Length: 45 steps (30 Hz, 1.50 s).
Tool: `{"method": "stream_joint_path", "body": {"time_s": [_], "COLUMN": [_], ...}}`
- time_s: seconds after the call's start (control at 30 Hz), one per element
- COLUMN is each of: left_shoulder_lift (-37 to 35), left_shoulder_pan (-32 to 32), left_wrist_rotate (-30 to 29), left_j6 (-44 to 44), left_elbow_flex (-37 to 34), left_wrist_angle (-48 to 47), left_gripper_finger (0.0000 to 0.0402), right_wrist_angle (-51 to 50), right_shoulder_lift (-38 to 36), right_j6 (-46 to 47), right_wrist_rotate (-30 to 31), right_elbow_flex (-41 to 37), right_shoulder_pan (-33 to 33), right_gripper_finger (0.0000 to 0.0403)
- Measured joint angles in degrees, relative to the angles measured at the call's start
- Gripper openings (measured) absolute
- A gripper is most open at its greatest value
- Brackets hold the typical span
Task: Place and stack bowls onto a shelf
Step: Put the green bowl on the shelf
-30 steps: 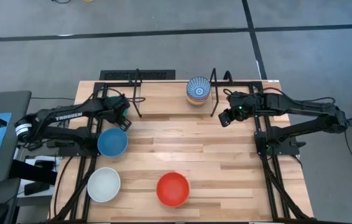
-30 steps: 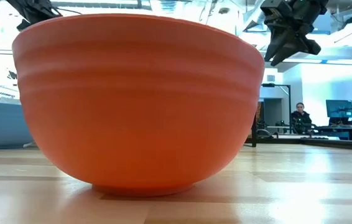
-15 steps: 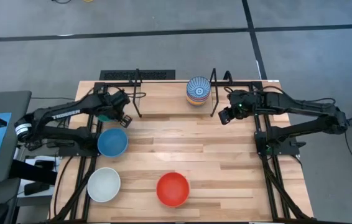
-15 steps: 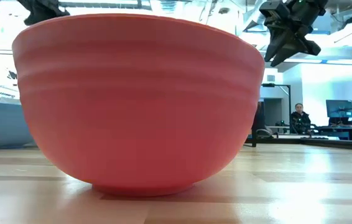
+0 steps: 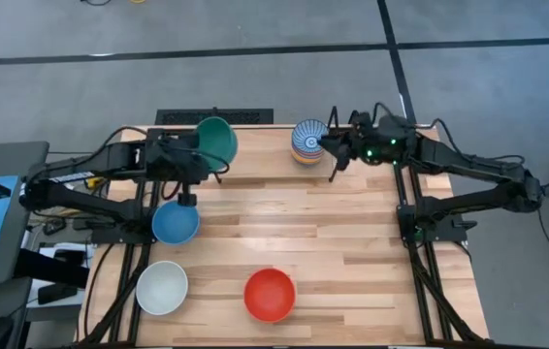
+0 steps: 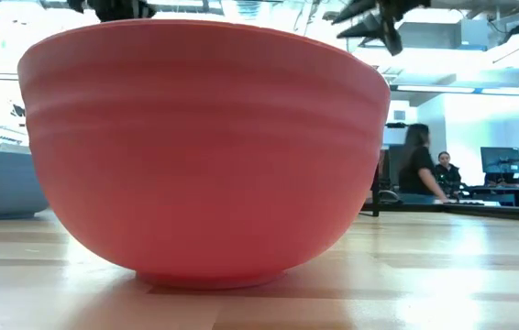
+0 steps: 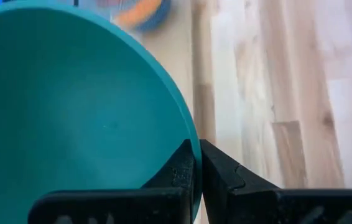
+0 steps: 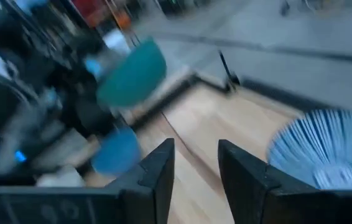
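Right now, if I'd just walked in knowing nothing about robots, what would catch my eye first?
Probably the green bowl lifted over the table's far left part, its rim pinched in the left gripper. Next, the right gripper, open, reaching toward the stack of bowls topped by a blue-and-white patterned one on the shelf. From table height, the red bowl nearly fills the picture.

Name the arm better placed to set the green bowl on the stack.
Right. The left gripper is shut on the green bowl's rim, lifted above the shelf. The right gripper is open and empty beside the stack.
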Motion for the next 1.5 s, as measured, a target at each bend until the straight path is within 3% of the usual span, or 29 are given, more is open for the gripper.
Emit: {"method": "stream_joint_path", "body": {"time_s": [0.17,0.27,0.5,0.73,1.0,1.13,1.5], "left_shoulder_lift": [1.5,5.32,16.59,23.82,25.27,25.17,25.15], "left_shoulder_pan": [-3.81,-5.98,-8.53,-10.54,-11.25,-11.7,-12.29], "left_wrist_rotate": [-0.8,0.24,-9.31,-14.65,-16.46,-16.81,-17.15], "left_j6": [5.38,11.98,22.73,32.86,34.52,33.26,32.97], "left_elbow_flex": [3.57,4.47,8.57,14.75,16.0,15.96,15.9], "left_wrist_angle": [1.3,2.54,2.38,1.63,-0.8,-3.66,-1.65], "left_gripper_finger": [0.0,0.0,0.0,0.0,0.0,0.0,0.0004], "right_wrist_angle": [10.36,11.32,-3.5,-15.8,-25.45,-27.63,-27.05], "right_shoulder_lift": [2.04,6.01,19.39,31.45,39.09,41.2,45.07], "right_j6": [1.13,-0.01,-8.77,-17.73,-20.92,-21.12,-20.64], "right_wrist_rotate": [-3.87,-6.91,-8.52,-8.5,-11.4,-11.65,-12.7], "right_elbow_flex": [0.09,3.32,21.31,36.67,44.05,44.42,44.47], "right_shoulder_pan": [-2.31,-2.51,-2.96,-3.71,-5.26,-5.19,-5.61], "right_gripper_finger": [0.0173,0.0196,0.025,0.0245,0.0242,0.0214,0.0029]}}
